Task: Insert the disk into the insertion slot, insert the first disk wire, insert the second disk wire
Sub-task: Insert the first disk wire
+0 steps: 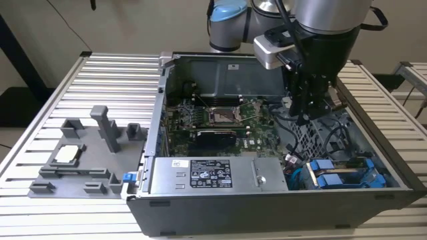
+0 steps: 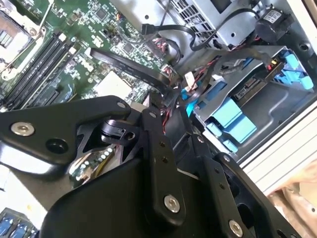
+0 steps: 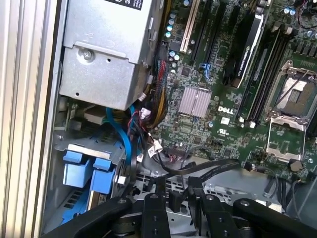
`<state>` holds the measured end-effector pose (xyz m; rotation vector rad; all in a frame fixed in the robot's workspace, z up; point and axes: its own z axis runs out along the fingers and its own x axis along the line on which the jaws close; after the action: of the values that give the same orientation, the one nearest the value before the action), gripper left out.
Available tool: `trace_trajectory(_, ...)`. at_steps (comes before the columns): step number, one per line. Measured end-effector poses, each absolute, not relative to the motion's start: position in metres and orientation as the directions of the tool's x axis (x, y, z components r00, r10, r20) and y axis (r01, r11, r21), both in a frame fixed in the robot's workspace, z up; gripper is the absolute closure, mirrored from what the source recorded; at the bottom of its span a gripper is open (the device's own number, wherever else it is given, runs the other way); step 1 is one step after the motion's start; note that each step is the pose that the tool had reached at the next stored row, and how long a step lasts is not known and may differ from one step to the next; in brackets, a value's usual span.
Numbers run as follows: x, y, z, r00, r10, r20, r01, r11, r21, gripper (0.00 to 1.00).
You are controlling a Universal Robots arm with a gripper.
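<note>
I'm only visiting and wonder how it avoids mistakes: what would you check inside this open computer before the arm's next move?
1. Black gripper inside the open grey computer case: ok.
2. Two blue-framed drive units sitting in the grey sheet-metal drive cage: ok.
3. Flat black cable held by the gripper: cannot tell.
4. That cable plugged into a drive unit: cannot tell.
5. Gripper clear of the green motherboard: ok.

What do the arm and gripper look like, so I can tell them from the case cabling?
The arm is a silver-grey tube with a light blue joint cap and a black wrist section. A black cable runs down it, and a silver-grey block is mounted at the wrist. The gripper is black, built of jointed bars with silver screws.
</note>
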<state>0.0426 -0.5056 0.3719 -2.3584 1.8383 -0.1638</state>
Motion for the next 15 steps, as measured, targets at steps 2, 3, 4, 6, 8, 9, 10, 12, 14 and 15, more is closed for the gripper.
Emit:
trace_trajectory(2,0.0427,-0.5069,0.3713,0.245,-0.969,-0.011,-0.953,-0.239,-0.187,0.68)
trace_trajectory(3,0.043,-0.5073,0.3712,0.246,-0.969,-0.017,-0.952,-0.238,-0.19,0.68)
trace_trajectory(4,0.0432,-0.5076,0.371,0.246,-0.969,-0.022,-0.952,-0.237,-0.193,0.68)
trace_trajectory(6,0.0438,-0.5081,0.3709,0.246,-0.969,-0.035,-0.952,-0.235,-0.198,0.68)
trace_trajectory(8,0.0448,-0.5088,0.3708,0.246,-0.968,-0.049,-0.951,-0.232,-0.202,0.68)
trace_trajectory(9,0.045,-0.5097,0.3706,0.246,-0.968,-0.054,-0.951,-0.231,-0.204,0.68)
trace_trajectory(10,0.0451,-0.5107,0.3703,0.246,-0.968,-0.056,-0.951,-0.23,-0.204,0.68)
trace_trajectory(12,0.045,-0.513,0.3698,0.246,-0.968,-0.057,-0.952,-0.23,-0.204,0.68)
trace_trajectory(14,0.045,-0.5143,0.3692,0.246,-0.968,-0.057,-0.952,-0.23,-0.204,0.7)
trace_trajectory(15,0.045,-0.5149,0.3688,0.246,-0.968,-0.057,-0.952,-0.23,-0.204,0.76)
